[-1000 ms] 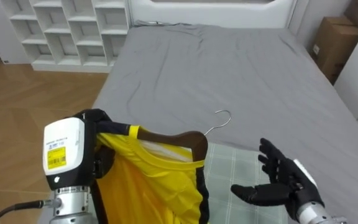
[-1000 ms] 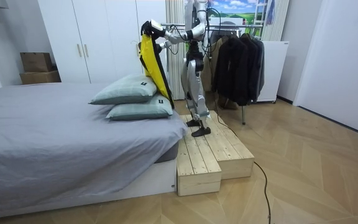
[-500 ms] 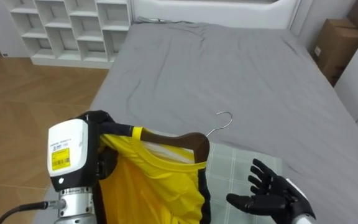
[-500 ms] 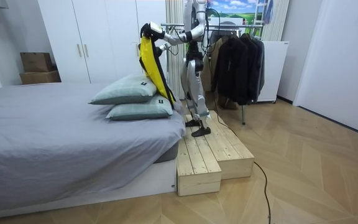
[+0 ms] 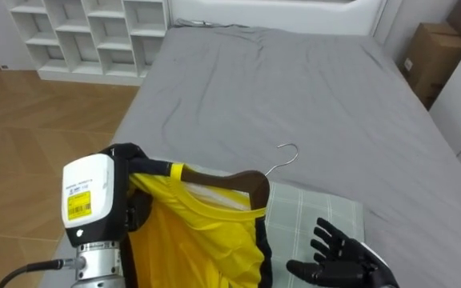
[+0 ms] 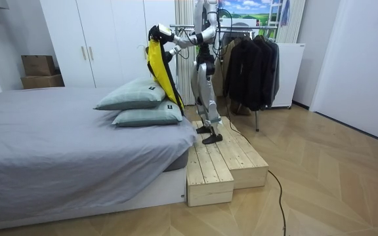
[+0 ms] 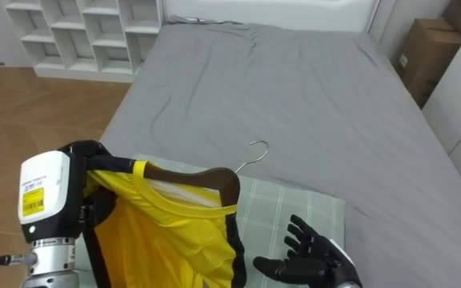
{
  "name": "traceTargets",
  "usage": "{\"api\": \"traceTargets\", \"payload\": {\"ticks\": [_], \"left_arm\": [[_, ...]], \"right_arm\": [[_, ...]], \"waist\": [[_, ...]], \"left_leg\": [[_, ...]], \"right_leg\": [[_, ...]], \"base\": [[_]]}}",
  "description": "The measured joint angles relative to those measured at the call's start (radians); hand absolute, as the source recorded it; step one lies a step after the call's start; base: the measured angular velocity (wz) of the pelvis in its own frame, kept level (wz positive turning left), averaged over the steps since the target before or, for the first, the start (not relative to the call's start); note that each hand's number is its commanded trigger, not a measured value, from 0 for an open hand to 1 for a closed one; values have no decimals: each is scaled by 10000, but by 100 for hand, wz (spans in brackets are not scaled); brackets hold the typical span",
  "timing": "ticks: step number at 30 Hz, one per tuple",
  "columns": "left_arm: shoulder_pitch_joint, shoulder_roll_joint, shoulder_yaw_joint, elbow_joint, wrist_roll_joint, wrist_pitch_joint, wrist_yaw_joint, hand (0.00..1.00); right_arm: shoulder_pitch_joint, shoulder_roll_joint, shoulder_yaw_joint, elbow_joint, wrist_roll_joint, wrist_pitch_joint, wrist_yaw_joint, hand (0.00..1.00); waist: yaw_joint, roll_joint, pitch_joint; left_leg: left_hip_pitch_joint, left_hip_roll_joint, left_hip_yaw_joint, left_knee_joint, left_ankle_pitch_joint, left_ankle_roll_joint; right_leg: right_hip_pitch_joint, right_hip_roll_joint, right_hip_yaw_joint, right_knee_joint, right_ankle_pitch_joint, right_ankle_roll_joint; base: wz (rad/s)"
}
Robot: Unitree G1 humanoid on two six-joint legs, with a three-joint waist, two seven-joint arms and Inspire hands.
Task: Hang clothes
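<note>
The left hand [image 5: 125, 164] is closed round one end of the wooden hanger [image 5: 242, 180]. It holds the hanger raised over the pillow [image 5: 314, 212], so the yellow garment [image 5: 202, 240] hangs clear of the bed [image 5: 294, 88]. The hook [image 5: 285, 152] stays exposed, probably for the rack of dark coats [image 6: 248, 65] beside the robot. The right hand [image 5: 338, 258] hovers low with fingers spread, holding nothing.

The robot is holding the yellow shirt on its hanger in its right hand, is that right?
Not quite: the left hand holds the hanger with the yellow shirt on it. The left eye view shows it gripping the hanger's end, while the right hand is open and empty.
</note>
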State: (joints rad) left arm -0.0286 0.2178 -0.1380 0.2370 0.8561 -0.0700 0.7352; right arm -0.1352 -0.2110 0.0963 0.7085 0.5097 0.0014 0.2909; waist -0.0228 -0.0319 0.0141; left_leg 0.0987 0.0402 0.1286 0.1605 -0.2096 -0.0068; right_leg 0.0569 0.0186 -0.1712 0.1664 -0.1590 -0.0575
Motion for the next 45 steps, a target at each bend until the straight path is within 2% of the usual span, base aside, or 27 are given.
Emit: {"api": "traceTargets", "payload": {"ticks": [7, 12, 16, 23, 35, 45], "left_arm": [[0, -24, -4, 0, -3, 210, -15, 100], [-10, -24, -3, -1, -5, 214, -15, 100], [-64, -55, -26, -4, -1, 264, -14, 100], [-327, -56, -219, -6, 29, 324, -1, 100], [-334, -101, -318, -10, 3, 404, 73, 100], [-335, -191, -437, -10, -5, 439, 272, 100]], "right_arm": [[-43, 29, -1, -1, -13, 5, 114, 0], [-191, 73, 0, -3, -5, 5, 114, 0], [-493, 241, 40, -28, 21, 6, 120, 0], [-1221, 239, 499, -182, 540, 6, 213, 0], [-1630, 197, 1094, -190, 469, 7, 111, 0], [-1631, 195, 1366, -191, 387, 20, -123, 0]], "waist": [[-3, 32, 0], [21, 62, -8], [17, 128, -25], [18, 239, -76], [10, 226, -86], [25, 201, -97]], "left_leg": [[-1, 0, -1, 1, 0, 0], [3, 5, 1, 1, 0, 0], [-20, 13, 1, 34, 0, 0], [-20, 8, 0, 33, 0, 0], [-18, 2, -2, 25, 0, 0], [-21, -2, -1, 20, 0, 0]], "right_leg": [[1, -1, -13, 6, 0, -1], [-13, -3, 11, 7, 0, 0], [-56, -12, 23, 26, 0, 0], [-42, -23, -10, 30, 0, 0], [-34, -43, -92, 21, 1, 2], [-37, -45, -106, 23, 2, 5]], "base": [[0], [-1], [0], [0], [0], [0]]}}
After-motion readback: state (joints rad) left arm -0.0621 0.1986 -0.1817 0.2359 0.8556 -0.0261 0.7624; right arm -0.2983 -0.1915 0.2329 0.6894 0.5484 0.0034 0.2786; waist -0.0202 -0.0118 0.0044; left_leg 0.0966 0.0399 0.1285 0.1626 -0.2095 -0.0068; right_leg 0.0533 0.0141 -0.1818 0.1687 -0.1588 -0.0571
